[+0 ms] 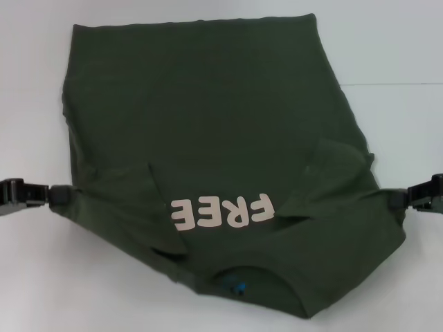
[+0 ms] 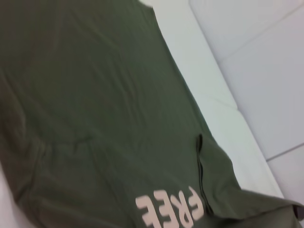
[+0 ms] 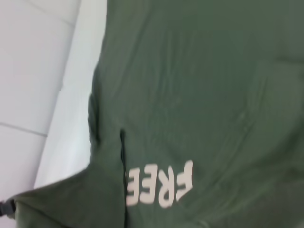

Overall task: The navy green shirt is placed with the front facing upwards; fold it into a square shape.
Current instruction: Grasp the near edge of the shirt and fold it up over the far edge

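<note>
The navy green shirt (image 1: 208, 124) lies on the white table with its "FREE" lettering (image 1: 223, 211) facing up. Its collar (image 1: 235, 285) is at the near edge and both sleeves are folded in over the chest. My left gripper (image 1: 59, 196) is shut on the shirt's left edge at chest height. My right gripper (image 1: 398, 197) is shut on the right edge opposite. The cloth is drawn to a point at each gripper. The shirt fills the left wrist view (image 2: 95, 118) and the right wrist view (image 3: 199, 95).
The white table (image 1: 401, 41) shows around the shirt on all sides. A seam line (image 1: 394, 84) runs across it at the far right.
</note>
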`<state>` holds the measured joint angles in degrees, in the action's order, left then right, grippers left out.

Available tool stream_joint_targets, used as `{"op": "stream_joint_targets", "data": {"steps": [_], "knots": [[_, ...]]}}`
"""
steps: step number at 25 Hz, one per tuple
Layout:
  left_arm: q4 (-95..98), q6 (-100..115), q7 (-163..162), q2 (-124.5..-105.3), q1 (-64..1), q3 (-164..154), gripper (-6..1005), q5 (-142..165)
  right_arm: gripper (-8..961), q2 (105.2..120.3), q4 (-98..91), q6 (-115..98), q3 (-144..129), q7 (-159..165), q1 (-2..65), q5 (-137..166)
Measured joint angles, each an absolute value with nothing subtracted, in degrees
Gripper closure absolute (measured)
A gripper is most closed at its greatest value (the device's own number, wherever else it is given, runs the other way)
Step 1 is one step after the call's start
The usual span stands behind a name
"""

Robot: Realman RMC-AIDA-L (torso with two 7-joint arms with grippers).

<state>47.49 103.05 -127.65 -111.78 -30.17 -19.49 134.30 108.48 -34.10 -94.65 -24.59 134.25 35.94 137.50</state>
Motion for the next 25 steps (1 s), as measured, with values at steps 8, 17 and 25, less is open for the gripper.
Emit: {"op": "stream_joint_targets", "data": {"steps": [8, 17, 25], "knots": [[47.29, 100.78, -127.25, -112.10, -29.45, -18.41, 957, 131.59, 938, 108.76, -33.83, -92.93, -23.11, 132.29, 34.22, 133.53], [46.92, 99.20, -125.55, -112.44, -27.20, -18.29, 956, 125.27, 938, 109.07, -33.74, -92.01, -22.86, 130.72, 32.53, 127.45], [44.75, 97.97, -123.06, -112.59, -26.25, -18.27, 956, 121.74, 937, 109.64, -33.50, -89.06, -22.30, 129.37, 30.92, 122.91]]}}
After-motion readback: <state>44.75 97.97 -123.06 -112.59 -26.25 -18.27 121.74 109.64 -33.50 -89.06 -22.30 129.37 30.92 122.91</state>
